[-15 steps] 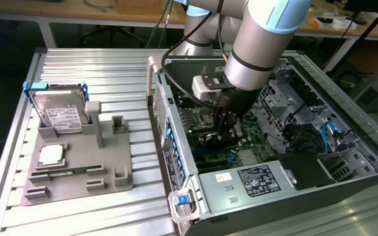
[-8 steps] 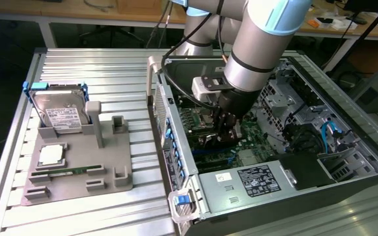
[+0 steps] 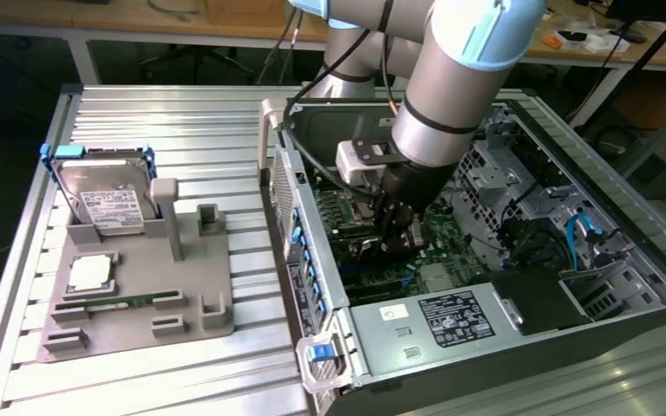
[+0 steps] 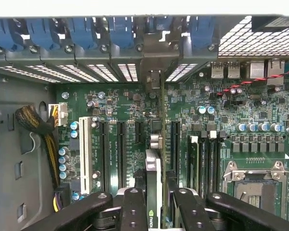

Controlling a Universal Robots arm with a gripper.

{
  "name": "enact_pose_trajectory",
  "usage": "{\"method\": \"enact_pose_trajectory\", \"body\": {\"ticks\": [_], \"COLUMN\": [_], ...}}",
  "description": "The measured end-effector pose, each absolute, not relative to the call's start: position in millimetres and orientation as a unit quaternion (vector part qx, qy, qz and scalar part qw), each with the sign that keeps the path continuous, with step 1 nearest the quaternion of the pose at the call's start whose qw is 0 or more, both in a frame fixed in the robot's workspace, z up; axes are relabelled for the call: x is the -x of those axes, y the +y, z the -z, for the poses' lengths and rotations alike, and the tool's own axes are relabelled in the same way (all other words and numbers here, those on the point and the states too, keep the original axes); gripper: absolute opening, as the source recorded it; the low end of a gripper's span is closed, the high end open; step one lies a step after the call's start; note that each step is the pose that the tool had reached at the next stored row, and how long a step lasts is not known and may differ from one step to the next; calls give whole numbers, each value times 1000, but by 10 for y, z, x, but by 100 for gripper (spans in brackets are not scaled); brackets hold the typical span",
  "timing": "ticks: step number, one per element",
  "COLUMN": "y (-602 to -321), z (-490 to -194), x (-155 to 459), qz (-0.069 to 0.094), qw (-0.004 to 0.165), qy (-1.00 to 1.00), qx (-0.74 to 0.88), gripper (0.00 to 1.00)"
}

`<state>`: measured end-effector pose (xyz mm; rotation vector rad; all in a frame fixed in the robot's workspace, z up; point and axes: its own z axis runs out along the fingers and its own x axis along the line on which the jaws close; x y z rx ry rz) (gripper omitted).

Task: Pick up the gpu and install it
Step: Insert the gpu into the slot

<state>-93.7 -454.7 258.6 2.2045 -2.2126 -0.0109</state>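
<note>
We see our jaws clamped on the gpu [image 4: 154, 192], held edge-on above the motherboard [image 4: 135, 110] inside the open computer case [image 3: 610, 286].

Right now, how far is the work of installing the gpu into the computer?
Done: the gpu is picked up and carried inside the open computer case. In hand: the gripper is shut on the gpu, holding it on edge above the motherboard, in line with the expansion slots. Left: whether it is seated cannot be told; the gripper has not let go.
</note>
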Motion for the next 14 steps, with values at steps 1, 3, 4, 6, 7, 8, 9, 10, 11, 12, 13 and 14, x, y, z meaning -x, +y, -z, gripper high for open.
{"method": "enact_pose_trajectory", "body": {"ticks": [1, 3, 4, 6, 7, 8, 9, 10, 11, 12, 13, 14], "y": [-4548, -4548, -4548, -4548, -4548, -4548, -4548, -4548, -4548, -4548, -4548, -4548], "z": [-2590, -2594, -2594, -2594, -2594, -2594, -2594, -2594, -2594, -2594, -2594, -2594], "x": [938, 938, 938, 938, 938, 938, 938, 938, 938, 938, 938, 938], "qz": [3, 3, 3, 3, 3, 3, 3, 3, 3, 3, 3, 3], "qw": [10, 10, 10, 10, 10, 10, 10, 10, 10, 10, 10, 10], "qy": [-708, -708, -709, -709, -709, -709, -709, -709, -709, -709, -709, -709], "qx": [-706, -706, -706, -706, -706, -706, -706, -706, -706, -706, -706, -706], "gripper": [27, 27, 27, 27, 27, 27, 27, 27, 27, 27, 27, 27]}}
